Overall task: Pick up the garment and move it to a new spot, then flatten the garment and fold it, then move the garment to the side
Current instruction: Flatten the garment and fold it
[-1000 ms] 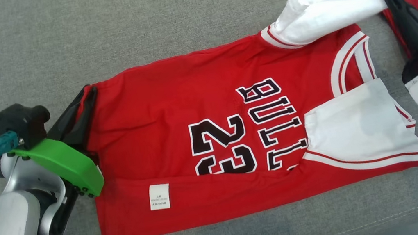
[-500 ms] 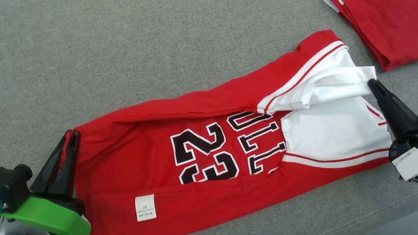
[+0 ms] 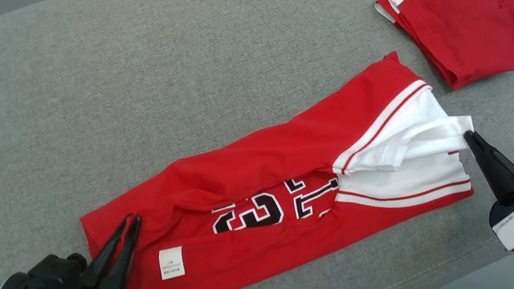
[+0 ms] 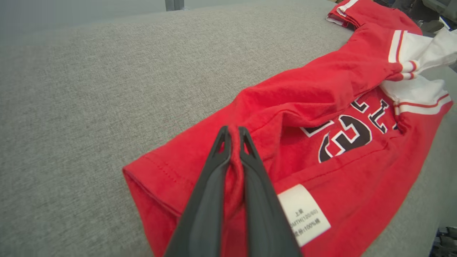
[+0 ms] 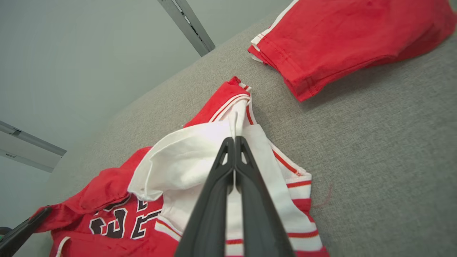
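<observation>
At the lower centre of the frame the left gripper point(image 4: 232, 131) has its jaws pinched together on a raised fold of the red garment point(image 4: 314, 96). The garment stretches toward the upper right across the grey bench point(image 4: 89, 89), showing black-and-white lettering point(image 4: 344, 137), a white label point(image 4: 303, 214) at lower right, and white panels point(image 4: 414, 92) at the far end. A second red piece point(image 4: 371, 14) lies in the top right corner.

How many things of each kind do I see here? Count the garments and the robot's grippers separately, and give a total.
Garments: 2, the red jersey and the folded red garment.
Grippers: 2, the left gripper and the right gripper, each shut on the red jersey.
Total: 4.
</observation>
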